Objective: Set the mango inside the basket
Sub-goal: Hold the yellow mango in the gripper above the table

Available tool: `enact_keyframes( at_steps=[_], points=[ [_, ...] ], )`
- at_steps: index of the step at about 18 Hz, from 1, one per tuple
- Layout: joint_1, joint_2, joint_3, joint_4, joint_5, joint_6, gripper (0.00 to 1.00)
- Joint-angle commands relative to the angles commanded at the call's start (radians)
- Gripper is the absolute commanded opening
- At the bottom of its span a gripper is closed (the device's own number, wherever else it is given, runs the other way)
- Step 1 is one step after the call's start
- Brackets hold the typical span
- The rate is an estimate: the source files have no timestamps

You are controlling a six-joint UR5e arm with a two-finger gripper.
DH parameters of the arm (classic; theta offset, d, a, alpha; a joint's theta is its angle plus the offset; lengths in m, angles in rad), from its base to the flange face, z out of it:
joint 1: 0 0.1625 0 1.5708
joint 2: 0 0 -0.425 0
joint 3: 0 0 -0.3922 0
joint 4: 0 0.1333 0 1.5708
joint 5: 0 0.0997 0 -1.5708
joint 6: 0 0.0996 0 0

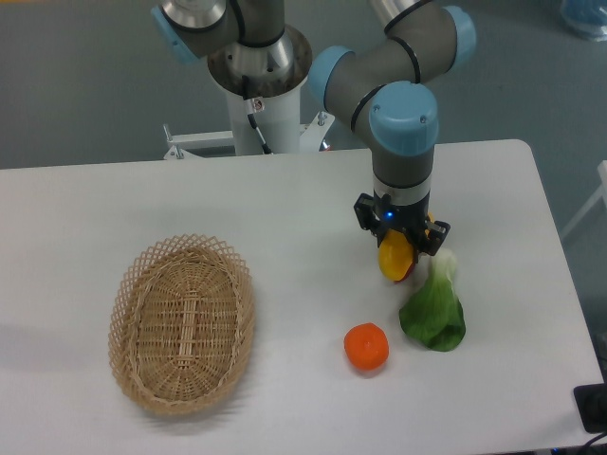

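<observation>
Our fingers (406, 258) grip the mango (394, 260) beside the leafy green (434, 308); we could lose this smooth fruit on the long carry to the basket (182, 324), or clip the orange (366, 346)

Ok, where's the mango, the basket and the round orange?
mango (395, 261), fixed camera, on its yellow lower end below the hand.
basket (126, 301), fixed camera, on its left rim.
orange (366, 346), fixed camera, on its middle.

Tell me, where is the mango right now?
The mango sits in the robot's claw on the right side of the table, just left of the leafy green vegetable and above the round orange fruit.
</observation>
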Motion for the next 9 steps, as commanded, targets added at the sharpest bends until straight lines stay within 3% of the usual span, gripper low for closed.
enact_keyframes(
  at_steps=[9],
  points=[
    [0.000,0.000,0.005,-0.005,-0.003,0.003,0.46]
  ],
)
